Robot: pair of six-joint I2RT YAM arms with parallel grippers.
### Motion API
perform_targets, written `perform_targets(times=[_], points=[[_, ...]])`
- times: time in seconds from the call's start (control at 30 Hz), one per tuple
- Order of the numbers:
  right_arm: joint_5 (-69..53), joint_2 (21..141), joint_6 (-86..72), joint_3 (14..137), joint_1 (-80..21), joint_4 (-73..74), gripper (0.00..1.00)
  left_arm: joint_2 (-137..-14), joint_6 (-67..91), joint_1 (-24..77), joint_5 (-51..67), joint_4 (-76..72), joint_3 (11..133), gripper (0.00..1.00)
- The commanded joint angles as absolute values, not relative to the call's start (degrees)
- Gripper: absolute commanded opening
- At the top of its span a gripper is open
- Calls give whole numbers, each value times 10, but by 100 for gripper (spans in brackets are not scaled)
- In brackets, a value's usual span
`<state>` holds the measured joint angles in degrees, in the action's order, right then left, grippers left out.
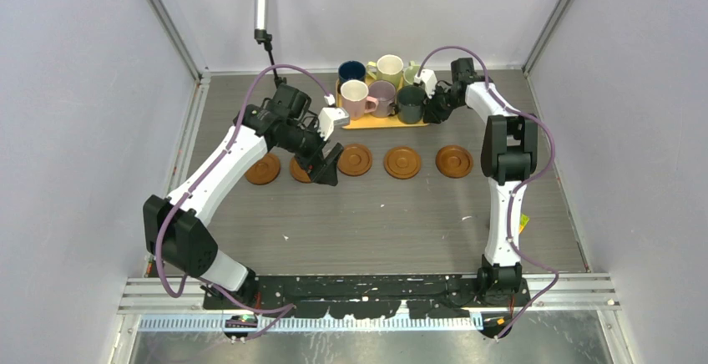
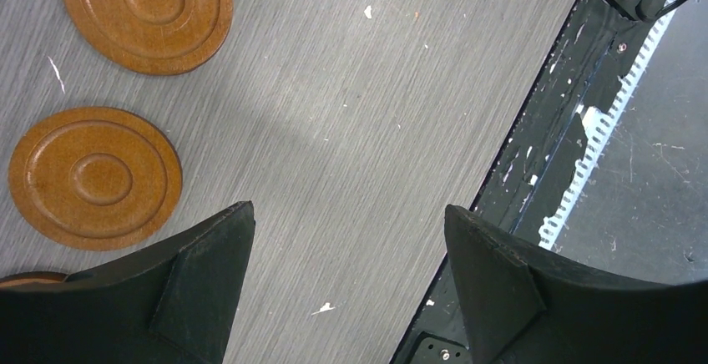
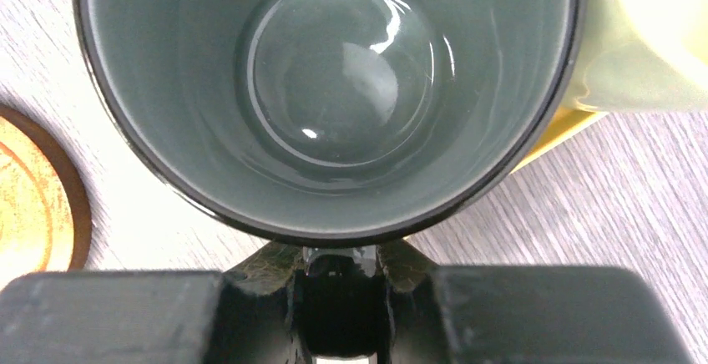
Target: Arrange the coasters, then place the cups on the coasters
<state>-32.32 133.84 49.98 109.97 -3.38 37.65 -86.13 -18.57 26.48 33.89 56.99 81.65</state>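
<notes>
Presently, the right gripper [image 3: 338, 257] is closed on the handle of the dark green ceramic mug [image 1: 410, 102], one finger pressed against each side. That mug sits at the right end of the rectangular yellow-orange tray [image 1: 377, 123], at the far side of the grey wood-grain table [image 1: 376, 214]. Whether its base is touching the tray cannot be told.

Five other mugs are crowded on the same tray:
- navy blue mug [image 1: 351, 71]
- pale yellow mug [image 1: 390, 68]
- light green mug [image 1: 412, 73]
- pink mug [image 1: 355, 95]
- mauve mug [image 1: 383, 94]

Five round brown wooden coasters [image 1: 402, 163] lie in a row on the table just in front of the tray, spaced apart, and none carries a mug. The second from the left is partly hidden.

The left gripper [image 2: 346, 212] hangs over that hidden coaster with its jaws spread wide. It holds nothing, and only bare table shows between its fingers [image 2: 209, 272].
</notes>
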Motion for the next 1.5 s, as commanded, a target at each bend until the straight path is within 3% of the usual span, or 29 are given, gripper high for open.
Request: perform_targets(times=[0.0,0.1,0.43,0.73,0.8,0.9,1.27,1.37,1.47], points=[[-332,1263,469,1091,-33,359,11,-830,-181,258,342,549,811,85],[-331,1249,446,1087,-30,354,1,-822,-178,254,342,541,803,85],[-349,1169,347,1044,-14,329,1,-787,-152,239,335,525,796,86],[-352,1049,322,989,-47,422,1,-723,-96,202,353,515,794,87],[-344,1020,311,969,-69,433,0,-707,-66,189,347,506,793,88],[-336,988,294,952,-122,458,1,-683,-23,160,338,506,807,100],[-250,1002,185,949,-322,379,0,-640,103,22,203,495,845,100],[-206,1047,154,973,-375,332,1,-642,151,-48,212,477,843,100],[-165,1104,114,1023,-422,293,1,-637,228,-149,299,426,811,100]])
